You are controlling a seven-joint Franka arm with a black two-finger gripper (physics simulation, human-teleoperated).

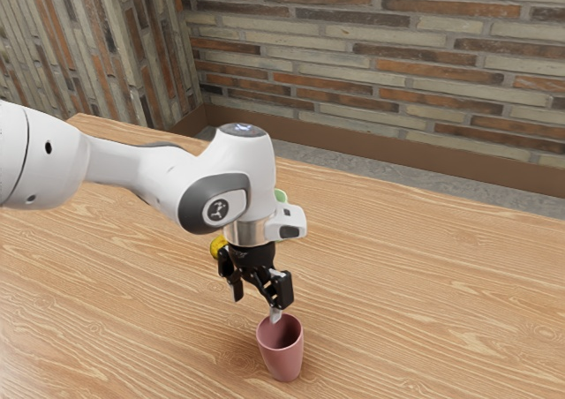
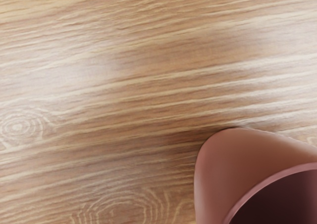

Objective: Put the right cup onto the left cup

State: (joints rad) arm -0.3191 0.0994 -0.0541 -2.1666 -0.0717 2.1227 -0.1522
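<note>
So I'm driving this Franka remotely, and the end effector is released right now: its two black fingers are spread apart, nothing gripped between them. It's pointing down over the tabletop, right by the dusty-pink cup. One finger's pale tip lines up with the cup's mouth in the exterior view, but I honestly can't tell if it's dipping inside, touching the rim or just hanging above it. The other finger is off to the exterior view's left of the cup.

The cup itself is standing on the tabletop, mouth up, well apart from the far edge that runs along the brick wall. On my wrist view I get its smooth outer side, a curve of the rim and the dark inside, so it's close to the hand.

Behind the hand, nearer that far edge than the cup, there's a bit of something yellow, and a sliver of something green past the white arm. Both are mostly hidden, so no clue whether either one's a cup.
</note>
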